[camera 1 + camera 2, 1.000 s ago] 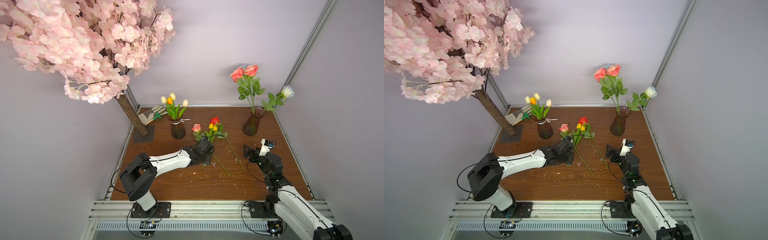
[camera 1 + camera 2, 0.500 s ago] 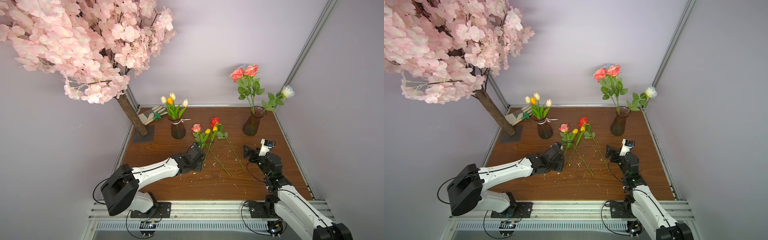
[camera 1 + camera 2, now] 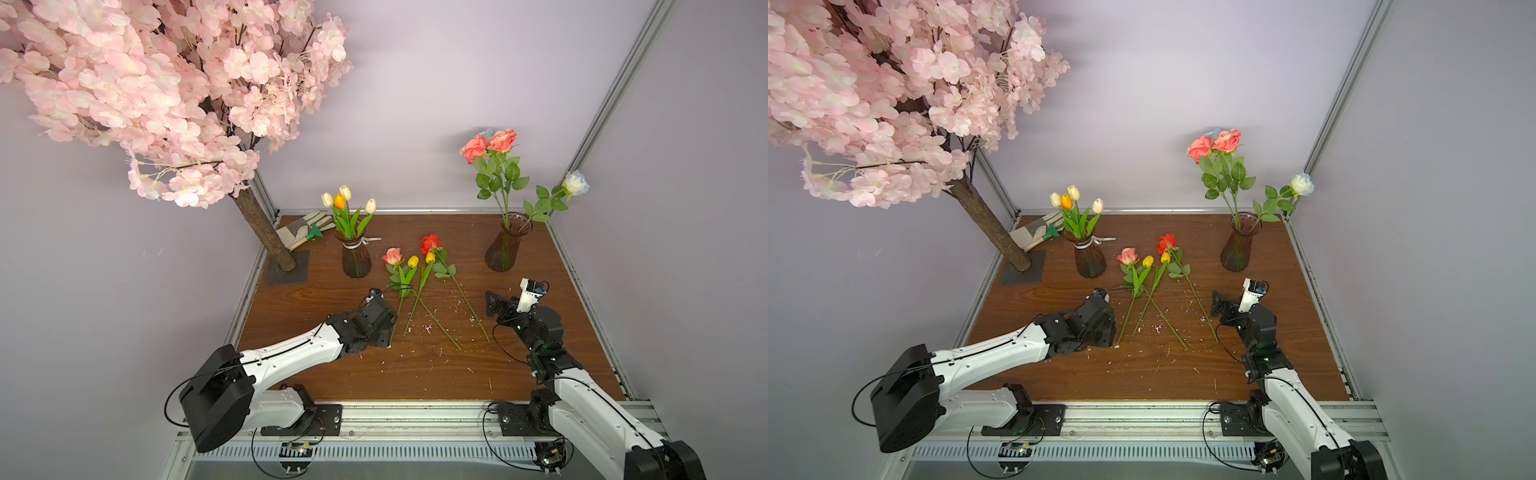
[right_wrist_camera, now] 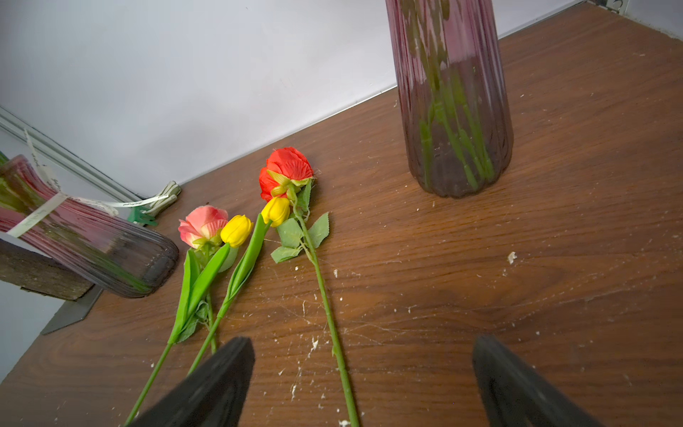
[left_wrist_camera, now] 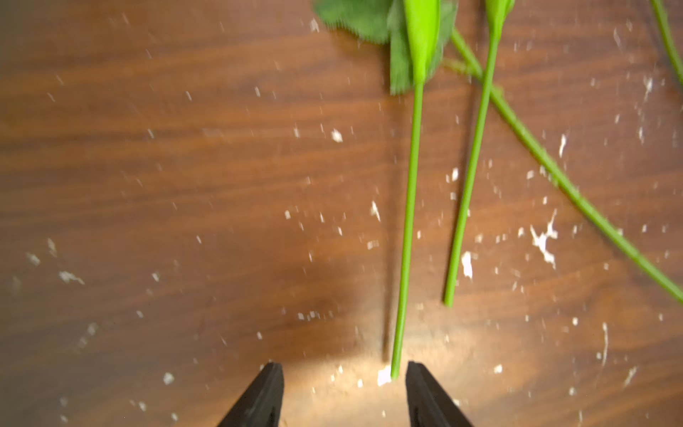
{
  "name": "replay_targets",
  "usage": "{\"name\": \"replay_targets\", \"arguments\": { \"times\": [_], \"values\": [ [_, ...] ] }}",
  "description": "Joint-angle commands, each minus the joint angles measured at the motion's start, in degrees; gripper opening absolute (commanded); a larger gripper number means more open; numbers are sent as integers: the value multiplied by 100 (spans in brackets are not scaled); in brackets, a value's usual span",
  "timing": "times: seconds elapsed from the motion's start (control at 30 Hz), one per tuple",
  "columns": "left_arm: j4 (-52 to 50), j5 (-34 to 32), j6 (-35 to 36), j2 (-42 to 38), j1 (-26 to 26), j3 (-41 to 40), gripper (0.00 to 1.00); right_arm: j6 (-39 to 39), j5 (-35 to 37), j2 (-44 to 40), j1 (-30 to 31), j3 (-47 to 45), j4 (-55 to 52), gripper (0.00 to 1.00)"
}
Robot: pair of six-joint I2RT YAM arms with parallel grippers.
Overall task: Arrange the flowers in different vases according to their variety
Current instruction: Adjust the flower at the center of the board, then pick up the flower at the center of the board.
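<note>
On the table (image 3: 415, 374), left fingers (image 5: 266, 392) have spread, freeing the tulip (image 5: 408, 222); right fingers (image 4: 207, 384) wide.

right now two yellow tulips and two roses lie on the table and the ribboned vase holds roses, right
No: the ribboned vase holds tulips, as both top views show. Two yellow tulips and two roses do lie on the table.
</note>
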Motion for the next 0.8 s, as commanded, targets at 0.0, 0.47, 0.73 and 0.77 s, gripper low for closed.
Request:
{"name": "replay_targets", "arguments": {
  "times": [0.0, 0.47, 0.73, 0.77],
  "values": [
    [-150, 100, 547, 397, 215, 515, 61, 29, 48, -27, 27, 103, 175, 100],
    [-1036, 281, 1624, 2780, 539, 2747, 55, -6, 29, -28, 35, 145, 86, 100],
    [-1027, 792, 1891, 3447, 696, 3068, 41, 2, -46, 69, 27, 190, 92, 100],
    [-1034, 825, 1913, 3525, 697, 3108, 40, 2, -52, 69, 27, 186, 96, 100]
  ]
}}
